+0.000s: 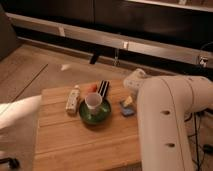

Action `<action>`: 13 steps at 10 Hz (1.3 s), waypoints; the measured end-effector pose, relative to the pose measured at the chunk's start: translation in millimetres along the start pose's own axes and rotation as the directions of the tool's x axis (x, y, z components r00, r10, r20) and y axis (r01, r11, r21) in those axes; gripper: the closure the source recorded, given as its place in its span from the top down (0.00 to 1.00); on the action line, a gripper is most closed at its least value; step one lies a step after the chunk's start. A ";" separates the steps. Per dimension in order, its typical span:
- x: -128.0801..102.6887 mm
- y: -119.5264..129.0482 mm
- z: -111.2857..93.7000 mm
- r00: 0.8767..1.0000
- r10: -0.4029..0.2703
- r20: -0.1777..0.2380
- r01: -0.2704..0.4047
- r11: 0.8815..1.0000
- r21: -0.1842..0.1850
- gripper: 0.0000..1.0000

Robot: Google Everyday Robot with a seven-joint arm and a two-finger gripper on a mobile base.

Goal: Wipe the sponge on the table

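White and bulky, the arm bends down to the gripper (pixel 128 103), which is clenched, its tips low on the sponge (pixel 128 113). I cannot tell whether it pinches the pad or only presses on it. The sponge lies flat on the table (pixel 75 145), near the right edge and just beside the green bowl (pixel 95 114) holding a white cup (pixel 93 101). Farther left stands the white bottle (pixel 73 98), and behind the bowl the black striped block (pixel 103 88). To my eye the wiping is under way, but the wood shows no trace of how much is covered.
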 end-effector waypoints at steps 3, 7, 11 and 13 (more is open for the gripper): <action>-45.0 30.8 -6.0 0.997 -0.042 0.070 0.044 0.999 -0.017 0.00; -75.4 90.9 -20.6 0.983 -0.090 0.163 0.112 0.985 -0.131 0.00; -75.6 139.6 -54.7 0.961 -0.149 0.231 0.199 0.957 -0.212 0.00; -64.0 153.9 -64.9 0.960 -0.152 0.234 0.210 0.946 -0.246 0.00</action>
